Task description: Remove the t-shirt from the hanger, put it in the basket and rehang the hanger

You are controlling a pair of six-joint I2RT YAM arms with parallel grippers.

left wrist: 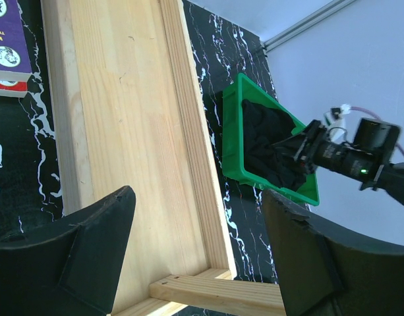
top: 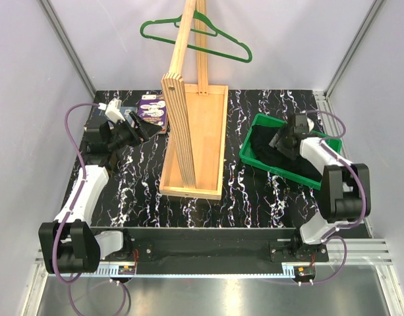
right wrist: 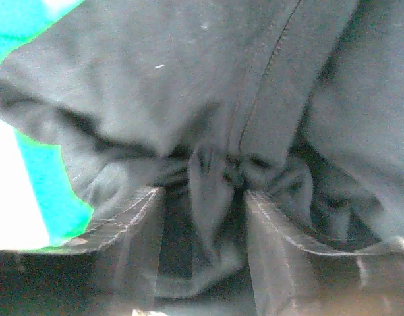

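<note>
Two grippers hanging over counter [top: 132, 191]. Left gripper [top: 147, 130] hovering wide, holding nothing, beside wooden stand [top: 188, 99]. Right gripper [right wrist: 205, 197] standing part-open, fold of t-shirt [top: 262, 149] lying between its fingers. Shirt sitting bunched in green tray [top: 252, 160]. Hanger [top: 244, 55] hanging bare on stand beyond. Judging removal done; next move calling for lifting clear without snagging fabric. Nothing else standing in way.

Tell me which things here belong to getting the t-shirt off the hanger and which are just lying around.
Job in hand: t-shirt, bundled in the tray; hanger, bare, up by the stand; right gripper, open at the shirt.
Lying about: wooden stand; green tray; purple booklet; left gripper, open, holding nothing.
</note>
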